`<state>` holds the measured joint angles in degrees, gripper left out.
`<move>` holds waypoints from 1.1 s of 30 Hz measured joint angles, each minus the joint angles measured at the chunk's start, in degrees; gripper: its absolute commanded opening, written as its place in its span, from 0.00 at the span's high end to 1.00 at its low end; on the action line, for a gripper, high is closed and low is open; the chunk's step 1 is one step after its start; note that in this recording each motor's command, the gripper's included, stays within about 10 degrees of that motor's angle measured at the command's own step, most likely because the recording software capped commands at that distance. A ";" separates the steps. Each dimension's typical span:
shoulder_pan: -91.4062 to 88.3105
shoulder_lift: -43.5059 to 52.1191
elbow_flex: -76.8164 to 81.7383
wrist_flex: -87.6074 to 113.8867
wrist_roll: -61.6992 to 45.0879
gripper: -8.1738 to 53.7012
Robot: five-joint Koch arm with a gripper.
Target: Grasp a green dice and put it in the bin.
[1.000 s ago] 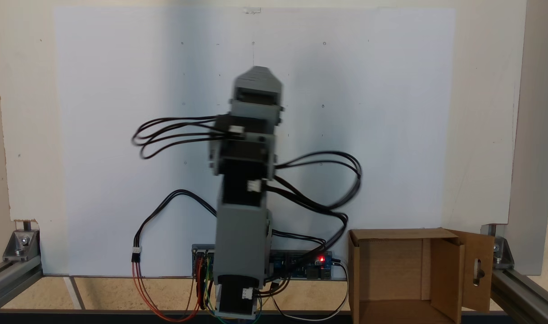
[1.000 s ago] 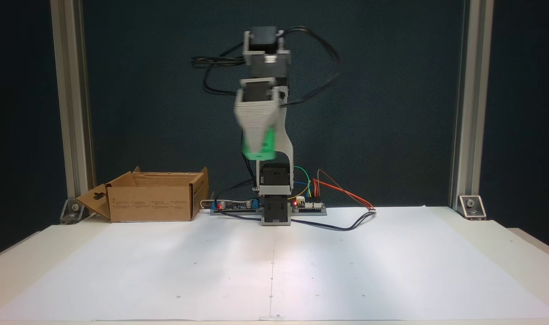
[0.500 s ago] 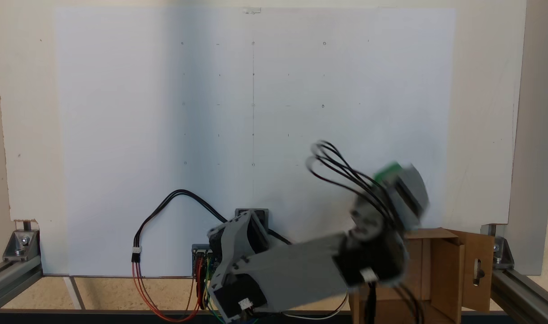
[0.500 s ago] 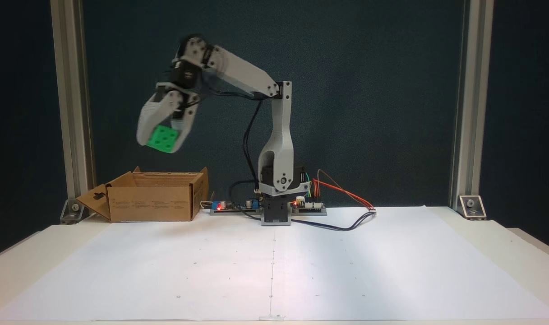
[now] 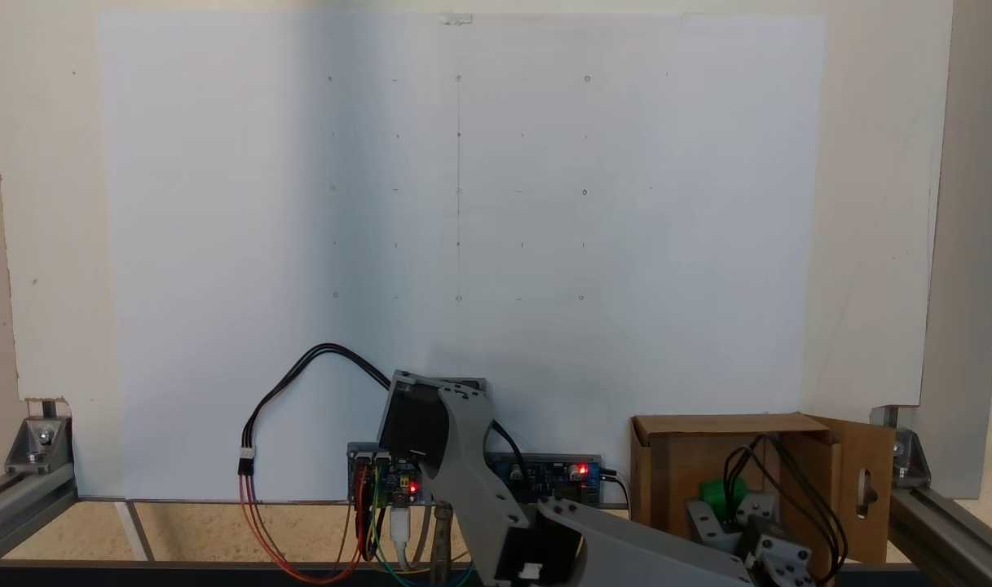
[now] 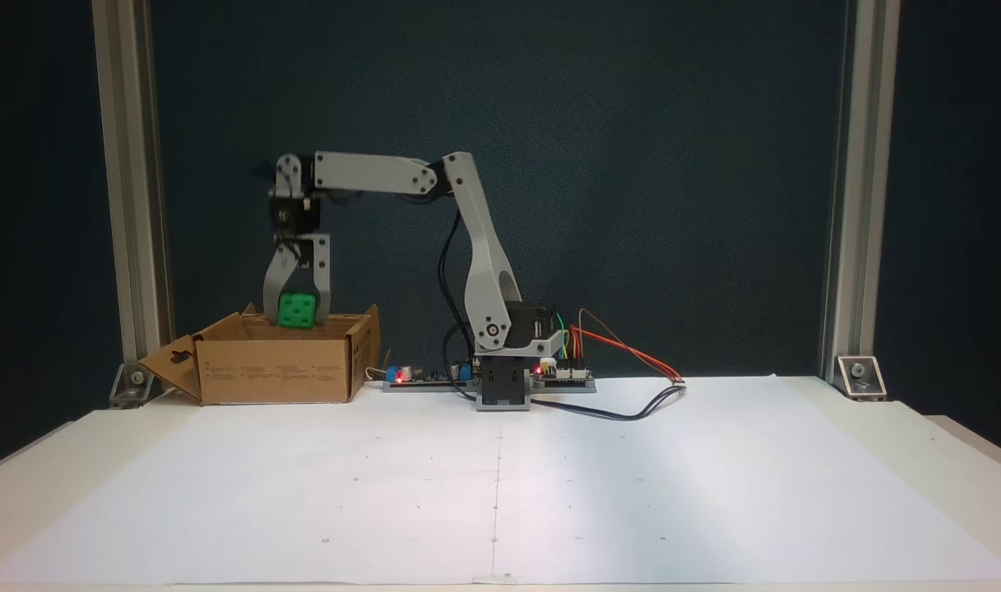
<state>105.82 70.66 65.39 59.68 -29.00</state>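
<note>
Step in hand: delivery — the gripper point(image 6: 297, 316) hangs directly over the bin point(image 6: 274, 370), pointing straight down, with the green dice point(image 6: 297, 311) clamped between its two grey jaws; the jaws press on opposite side faces of the cube, pipped face towards the camera; in a fixed view from the front the dice sits right at the level of the bin's top rim, partly dipped below it by the look of it, so it is over the opening and not yet resting on the bin floor as far as I can judge. In a fixed view from above, the dice point(image 5: 724, 492) shows as a green patch inside the outline of the bin point(image 5: 667, 456), with the wrist and black cables point(image 5: 789, 481) over it; the slotted flap point(image 5: 866, 489) stands open to the right there, clear of the arm. The white paper sheet point(image 6: 500, 485) on the table carries nothing else. Judgement: carry is done, release is not — next move calls for parting the jaws so the cube drops; then a straight lift out, keeping cables and jaws off the cardboard walls. Risk: dice catching a jaw on opening; small, I judge.
</note>
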 measured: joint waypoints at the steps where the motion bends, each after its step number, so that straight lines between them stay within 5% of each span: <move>1: 0.44 -0.88 0.00 -0.26 -0.26 0.68; 4: 0.62 -2.20 0.00 -2.02 -0.70 0.62; 6: 0.88 -2.20 0.00 -3.08 -0.79 0.37; 8: 1.67 -2.37 0.09 -3.16 -0.79 0.26; 13: 3.34 -2.46 0.62 -3.16 -0.88 0.14; 20: -2.72 8.53 0.62 -3.16 2.81 0.12; 33: -53.88 34.54 3.16 -3.08 27.33 0.14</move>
<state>51.94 105.21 68.55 56.60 -1.67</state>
